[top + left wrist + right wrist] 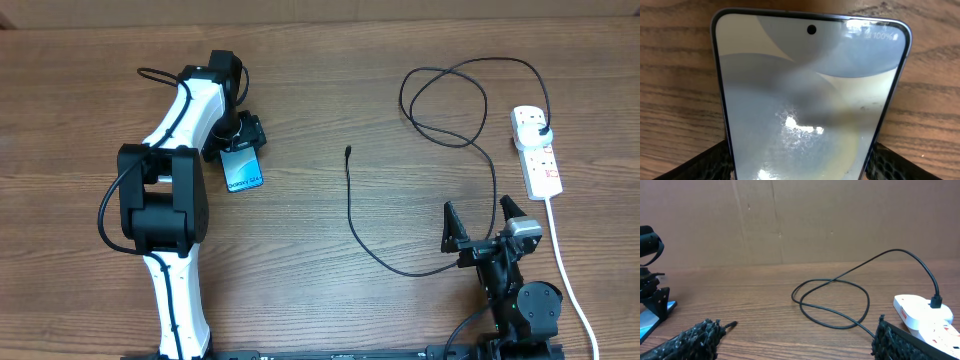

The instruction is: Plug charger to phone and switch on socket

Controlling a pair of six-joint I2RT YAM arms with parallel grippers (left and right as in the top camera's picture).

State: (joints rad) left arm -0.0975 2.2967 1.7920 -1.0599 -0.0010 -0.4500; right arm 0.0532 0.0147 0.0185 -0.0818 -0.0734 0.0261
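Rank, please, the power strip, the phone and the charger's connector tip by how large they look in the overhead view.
1. power strip: largest.
2. phone: clearly smaller, though part of its upper end is covered.
3. connector tip: smallest by far, a tiny black end.

Glossy glass phone (810,100), matt wood-grain table (330,300)

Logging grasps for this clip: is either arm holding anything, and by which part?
Right fingers are open and empty. Left fingers flank the phone at its long edges near one end; whether they grip it cannot be told.
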